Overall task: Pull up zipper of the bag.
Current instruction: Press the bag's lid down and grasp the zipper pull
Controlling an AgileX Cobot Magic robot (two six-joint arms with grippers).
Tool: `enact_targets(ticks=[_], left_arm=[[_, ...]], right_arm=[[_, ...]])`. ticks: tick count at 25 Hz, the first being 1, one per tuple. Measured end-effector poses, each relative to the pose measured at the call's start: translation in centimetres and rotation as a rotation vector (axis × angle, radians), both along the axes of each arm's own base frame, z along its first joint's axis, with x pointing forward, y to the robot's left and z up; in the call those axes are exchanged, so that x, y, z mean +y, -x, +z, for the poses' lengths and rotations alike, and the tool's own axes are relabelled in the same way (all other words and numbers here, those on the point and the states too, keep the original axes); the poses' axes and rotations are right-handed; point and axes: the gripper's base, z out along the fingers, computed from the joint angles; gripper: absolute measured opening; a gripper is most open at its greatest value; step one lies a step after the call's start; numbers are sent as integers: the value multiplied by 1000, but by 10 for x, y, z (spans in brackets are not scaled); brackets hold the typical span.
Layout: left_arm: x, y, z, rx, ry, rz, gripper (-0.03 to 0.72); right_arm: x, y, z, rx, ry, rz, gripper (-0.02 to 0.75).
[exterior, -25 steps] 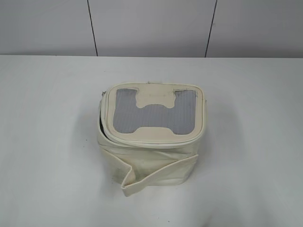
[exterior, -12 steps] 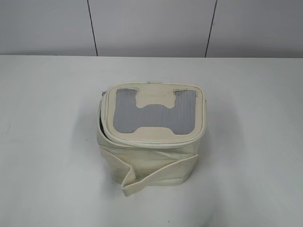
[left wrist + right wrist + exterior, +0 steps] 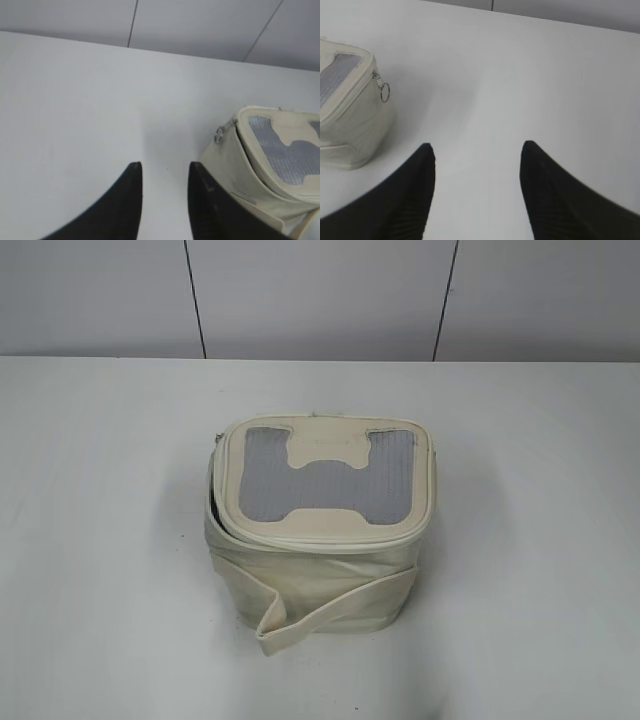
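Even, soft overhead light; no glare, mild softness in every view.

The white counter [image 3: 520, 540] is bright and evenly lit, with a faint grey shadow spreading left of the bag [image 3: 315, 530]. In the wrist views the dark left hand [image 3: 165, 172] and right hand [image 3: 477, 152] are blurred, near-silhouettes.

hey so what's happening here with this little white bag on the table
Nothing is touching the bag at this moment. It stands alone on the white table, and its lid gapes along the left edge, so the zipper looks partly undone. The left gripper and the right gripper both hang open above the table beside it, each with a ring pull in sight.
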Motion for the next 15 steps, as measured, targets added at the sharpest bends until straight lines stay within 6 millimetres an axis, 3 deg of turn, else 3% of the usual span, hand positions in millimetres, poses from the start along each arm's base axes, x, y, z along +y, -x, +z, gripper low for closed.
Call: enact_targets(ticks=[8,12,15], left_arm=[[-21,-41,-10,189,22,-191,282],[-33,-77,-17,314,50,-273,317],[-40,-99,-19,416,70,-322,325]], right_arm=[[28,-92,34,99,176,178,435],[45,-143,40,123,241,294,435],[63,-178,37,182,192,394,435]])
